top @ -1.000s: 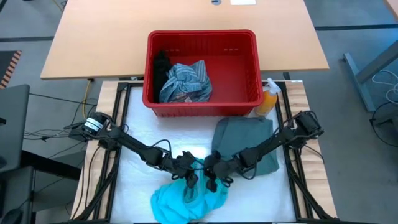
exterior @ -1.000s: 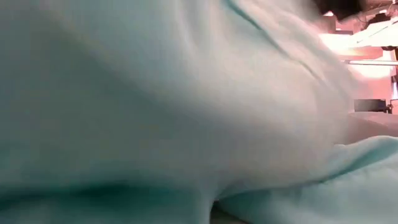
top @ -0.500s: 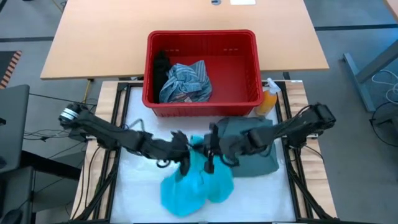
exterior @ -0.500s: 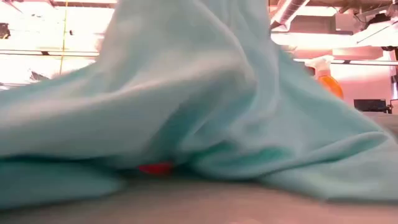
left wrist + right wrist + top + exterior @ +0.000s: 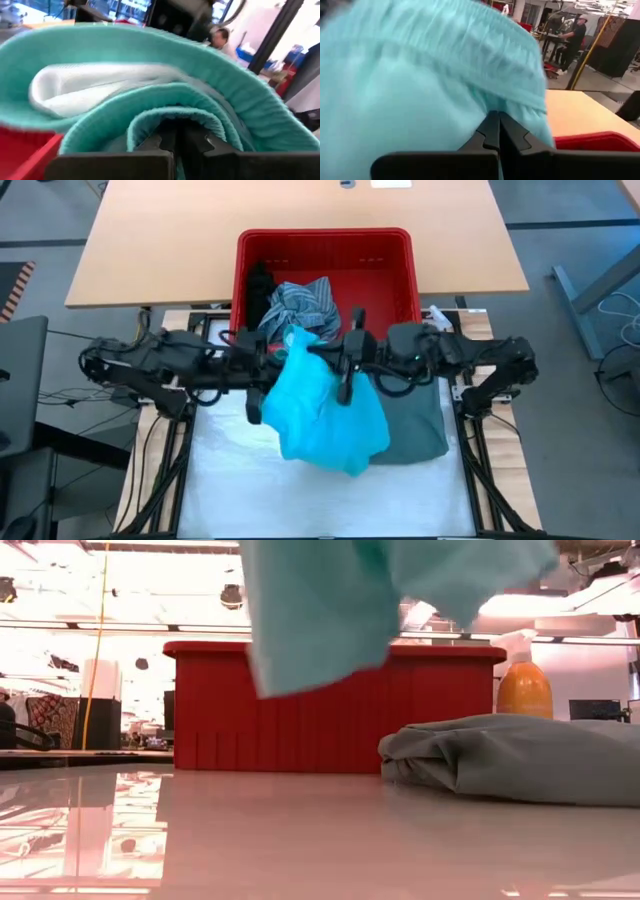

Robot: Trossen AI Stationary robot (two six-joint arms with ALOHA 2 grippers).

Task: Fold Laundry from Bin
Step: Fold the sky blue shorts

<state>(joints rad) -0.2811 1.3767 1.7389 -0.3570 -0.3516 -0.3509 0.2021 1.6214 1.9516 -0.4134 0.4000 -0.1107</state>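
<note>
Currently: teal garment [image 5: 325, 405] aloft, clamped by left gripper [image 5: 262, 362] and right gripper [image 5: 345, 365], unfolded. Grey-green garment [image 5: 410, 415], seemingly folded, near tabletop's right edge. Striped cloth [image 5: 300, 305] and black item [image 5: 259, 285] remain in bin [image 5: 390, 255].

Overhead and table-level cameras share the red bin [image 5: 325, 250]; wrist cameras face cloth closely.

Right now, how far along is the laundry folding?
Done: one grey-green garment lies folded on the table. In hand: the left gripper and right gripper are both shut on a teal garment, holding it up clear of the table in front of the bin. Left: that one is not yet laid out or folded, and a striped cloth and a black piece sit in the bin.
</note>
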